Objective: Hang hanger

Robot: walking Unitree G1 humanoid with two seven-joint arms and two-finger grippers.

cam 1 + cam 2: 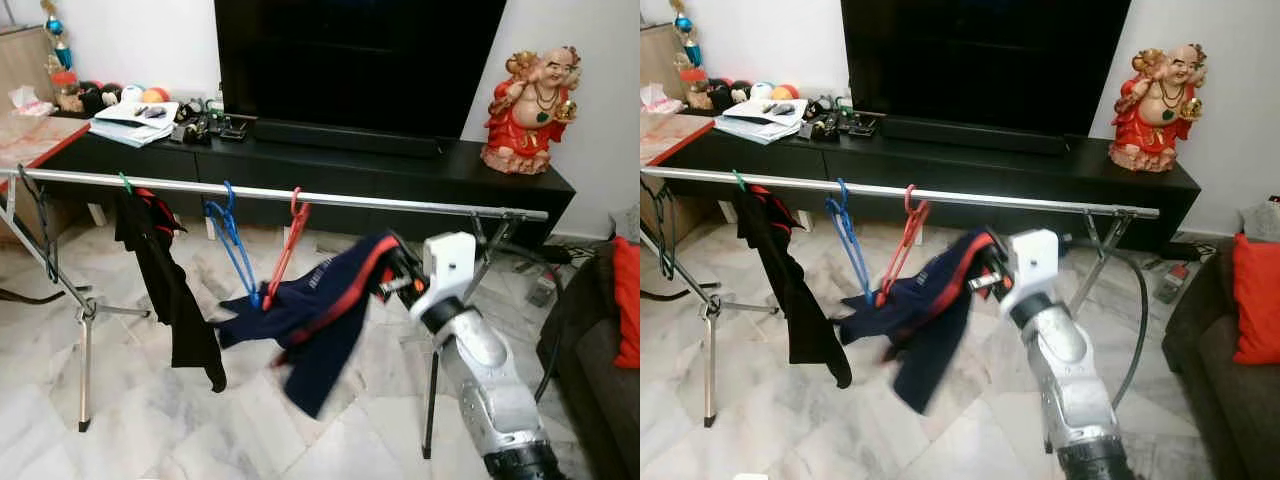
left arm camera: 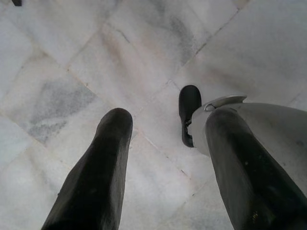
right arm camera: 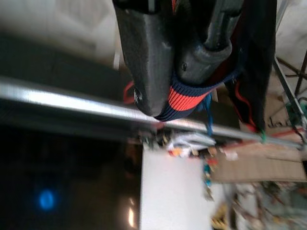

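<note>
A silver clothes rail (image 1: 300, 195) spans the room in front of a black TV console. On it hang a black garment (image 1: 165, 285) on a green hanger, a bare blue hanger (image 1: 232, 240) and a bare red hanger (image 1: 288, 245). My right gripper (image 1: 395, 275) is shut on a navy garment (image 1: 310, 315) with red stripes, just below the rail's right part. In the right wrist view the fingers (image 3: 148, 72) pinch its ribbed navy-and-orange hem (image 3: 192, 98) close to the rail (image 3: 72, 103). The garment's far end droops by the low ends of the two bare hangers. My left gripper (image 2: 170, 117) hangs open over the marble floor.
The rail stands on tripod legs (image 1: 85, 330) at the left and a crossed stand (image 1: 480, 250) at the right. Behind it are the console (image 1: 400, 175), a large TV (image 1: 360, 60) and a red statue (image 1: 530, 110). A dark sofa with a red cushion (image 1: 625, 300) is at the right.
</note>
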